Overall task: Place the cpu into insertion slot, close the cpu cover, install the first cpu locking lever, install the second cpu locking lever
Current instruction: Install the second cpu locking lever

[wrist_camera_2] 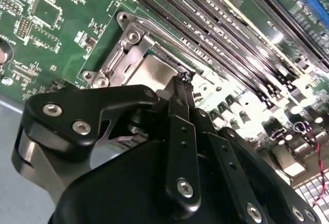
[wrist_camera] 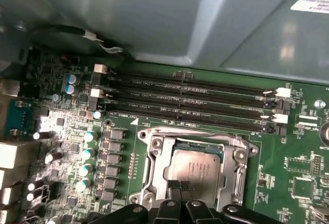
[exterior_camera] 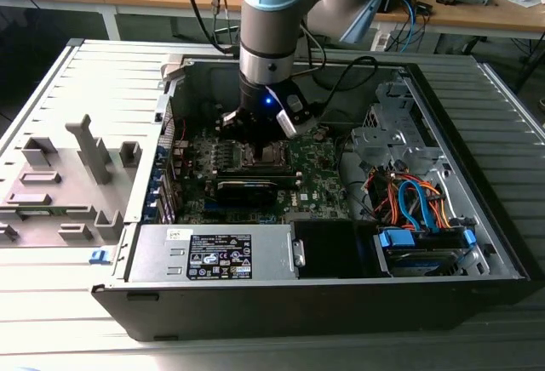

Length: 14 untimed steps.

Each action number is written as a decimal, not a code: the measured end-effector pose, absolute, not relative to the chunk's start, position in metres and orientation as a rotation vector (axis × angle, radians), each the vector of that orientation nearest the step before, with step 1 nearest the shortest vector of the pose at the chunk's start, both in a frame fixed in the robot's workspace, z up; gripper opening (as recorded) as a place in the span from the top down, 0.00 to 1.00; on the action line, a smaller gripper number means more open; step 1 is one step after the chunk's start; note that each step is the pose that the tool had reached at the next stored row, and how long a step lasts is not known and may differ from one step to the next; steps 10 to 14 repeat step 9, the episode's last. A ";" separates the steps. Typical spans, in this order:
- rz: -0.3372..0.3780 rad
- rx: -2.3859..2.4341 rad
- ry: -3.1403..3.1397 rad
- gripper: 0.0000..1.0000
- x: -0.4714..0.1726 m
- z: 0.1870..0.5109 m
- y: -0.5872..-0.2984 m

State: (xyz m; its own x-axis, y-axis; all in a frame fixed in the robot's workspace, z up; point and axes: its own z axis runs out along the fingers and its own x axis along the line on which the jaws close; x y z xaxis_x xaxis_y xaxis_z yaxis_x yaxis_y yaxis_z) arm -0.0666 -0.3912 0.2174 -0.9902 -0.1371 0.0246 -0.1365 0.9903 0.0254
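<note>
Small silver square cpu lying flat inside silver-rimmed insertion slot. Black gripper fingertips pressed together, touching its edge. Light, thin, easily hurt; best held by edges.

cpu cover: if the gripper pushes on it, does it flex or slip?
Probably stiff: the cpu cover is a metal frame held by screws at its corners. Likely slippery: its bare metal glints. The gripper sits at its edge over the cpu, so an off-centre push may skid.
</note>
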 end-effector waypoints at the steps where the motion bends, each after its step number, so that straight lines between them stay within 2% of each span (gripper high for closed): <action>1: -0.037 0.214 -3.108 0.89 -0.067 0.220 -0.391; 6: -0.037 0.213 -3.108 0.89 -0.067 0.238 -0.391; 14: -0.037 0.213 -3.108 0.89 -0.067 0.241 -0.391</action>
